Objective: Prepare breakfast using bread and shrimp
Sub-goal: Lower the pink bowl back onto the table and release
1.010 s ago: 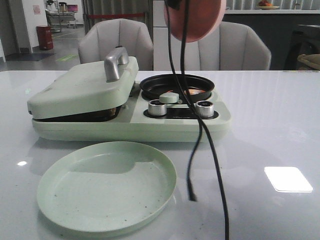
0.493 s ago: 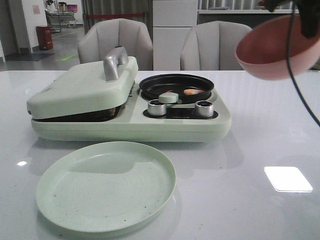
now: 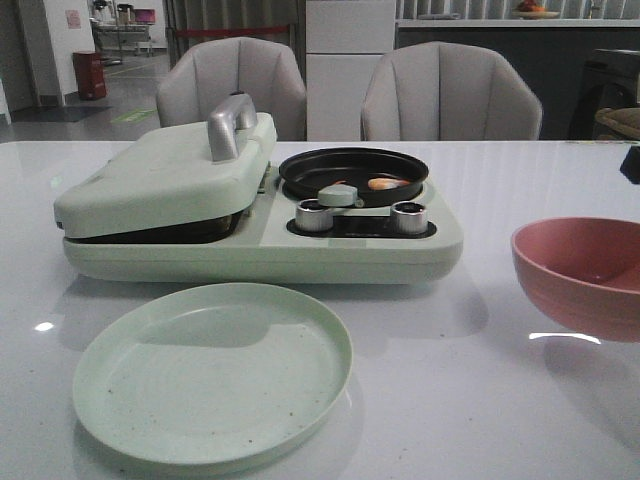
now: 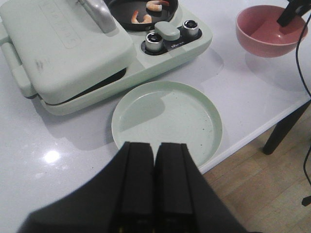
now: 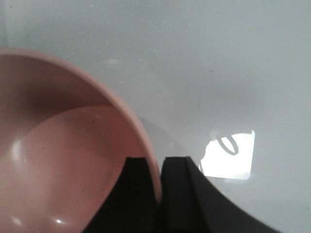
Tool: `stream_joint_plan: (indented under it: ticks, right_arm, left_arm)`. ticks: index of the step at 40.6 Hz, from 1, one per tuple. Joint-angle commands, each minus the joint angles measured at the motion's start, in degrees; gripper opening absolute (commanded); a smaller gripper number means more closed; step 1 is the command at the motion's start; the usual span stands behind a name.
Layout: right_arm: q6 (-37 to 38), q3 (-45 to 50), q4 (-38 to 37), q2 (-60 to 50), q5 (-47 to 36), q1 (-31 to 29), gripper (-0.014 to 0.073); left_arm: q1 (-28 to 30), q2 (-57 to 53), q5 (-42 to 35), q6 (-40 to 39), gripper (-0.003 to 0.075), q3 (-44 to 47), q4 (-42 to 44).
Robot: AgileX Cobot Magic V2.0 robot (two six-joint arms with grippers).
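Two orange-pink shrimp (image 4: 154,6) lie in the small black pan (image 3: 352,165) of the pale green breakfast maker; one shrimp (image 3: 383,183) shows over the pan's rim in the front view. The bread is hidden; the maker's lid (image 3: 170,170) is down. My right gripper (image 5: 160,167) is shut on the rim of an empty pink bowl (image 3: 580,272), low over the table to the right of the maker. My left gripper (image 4: 155,155) is shut on nothing, held above the table's near edge by an empty green plate (image 4: 167,121).
The green plate (image 3: 212,370) lies in front of the maker. Two metal knobs (image 3: 315,215) and a green lever sit below the pan. The lid has a metal handle (image 3: 228,125). Two grey chairs (image 3: 450,90) stand behind the table. A black cable hangs off the table's right side.
The pink bowl, tipped above the pan a second ago, has swung right and come down upright near the table at the right. The dangling cable has left the middle of the view.
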Motion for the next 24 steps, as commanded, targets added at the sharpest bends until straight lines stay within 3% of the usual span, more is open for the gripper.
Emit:
stream_joint_plan:
  ticks: [1,5,13,24]
  right_arm:
    - [-1.7,0.0,2.1,-2.8,-5.0,-0.4,0.0049]
    - [-1.7,0.1,2.1,-2.8,-5.2,-0.4,0.0115]
    - [-1.7,0.1,2.0,-2.8,-5.5,-0.4,0.0392]
    - [-1.7,0.1,2.0,-4.4,-6.4,-0.3,0.0423]
  left_arm:
    - [-0.2,0.3,-4.1,-0.6,0.0101,-1.5,-0.8]
    - [-0.2,0.3,-4.1,-0.6,0.0101,-1.5,-0.8]
    - [-0.2,0.3,-4.1,-0.6,0.0101,-1.5,-0.8]
    - [-0.2,0.3,-4.1,-0.6,0.0101,-1.5,-0.8]
